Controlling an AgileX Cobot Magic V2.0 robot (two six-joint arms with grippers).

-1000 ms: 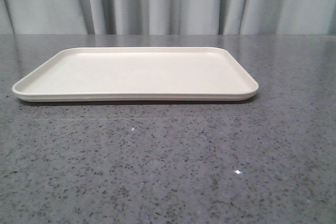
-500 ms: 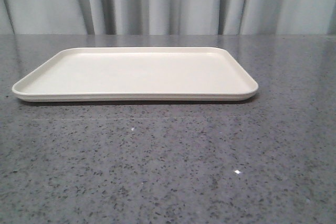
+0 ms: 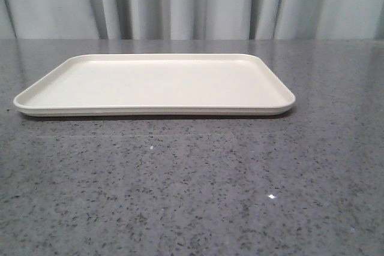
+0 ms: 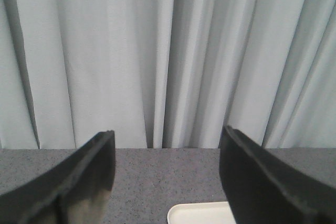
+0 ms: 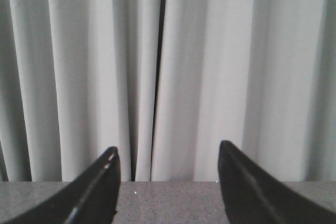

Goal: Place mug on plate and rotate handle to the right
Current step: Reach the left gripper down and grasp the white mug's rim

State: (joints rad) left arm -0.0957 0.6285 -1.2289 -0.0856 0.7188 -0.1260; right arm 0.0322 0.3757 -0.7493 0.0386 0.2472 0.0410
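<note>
The cream-white plate [image 3: 155, 83] lies flat on the grey speckled table, a little left of centre in the front view, with nothing on it. One rounded corner of the plate [image 4: 199, 213] shows in the left wrist view, between the fingers. The mug and its handle are out of view in every frame. My left gripper [image 4: 167, 145] is open with nothing between its black fingers. The right gripper [image 5: 168, 158] is open too, facing the curtain over bare table. Neither gripper shows in the front view.
A pale grey pleated curtain [image 3: 192, 4] hangs along the far edge of the table. The speckled stone tabletop [image 3: 192, 190] stretches wide in front of the plate and to its right.
</note>
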